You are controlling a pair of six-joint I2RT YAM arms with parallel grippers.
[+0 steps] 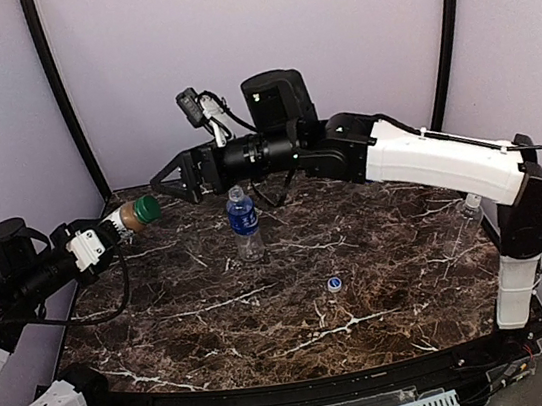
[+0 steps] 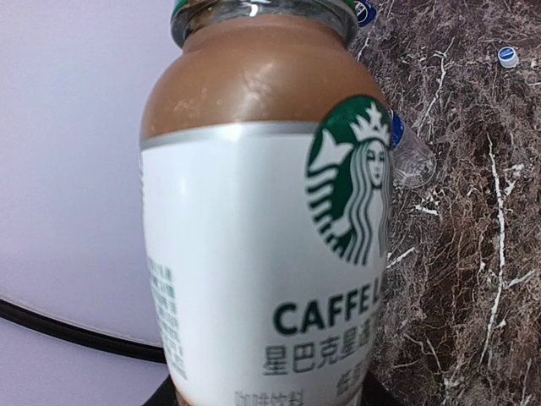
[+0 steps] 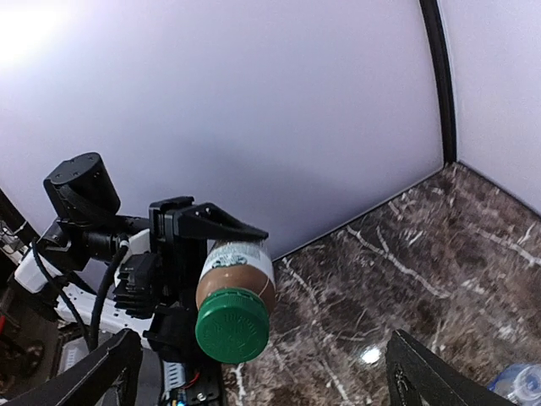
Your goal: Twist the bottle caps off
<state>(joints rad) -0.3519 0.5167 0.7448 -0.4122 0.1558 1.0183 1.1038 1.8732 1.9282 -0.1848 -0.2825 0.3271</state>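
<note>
**Brown bottle held sideways in the left claw, right claw spread wide before its green cap**

The left claw (image 1: 118,224) is clenched round the brown bottle (image 1: 134,215), holding it on its side above the far left corner of the bench (image 1: 269,334). The green cap (image 1: 148,208) is on and points toward the right claw (image 1: 169,182). That claw hangs released, fingers wide apart, near the cap but not touching it. Under the right arm a clear blue-labelled bottle (image 1: 243,222) stands upright on the marble with its cap off. A loose blue-and-white cap (image 1: 334,283) lies nearer the middle, well apart from both claws. Another clear bottle (image 1: 470,207) stands at the right edge.
</note>
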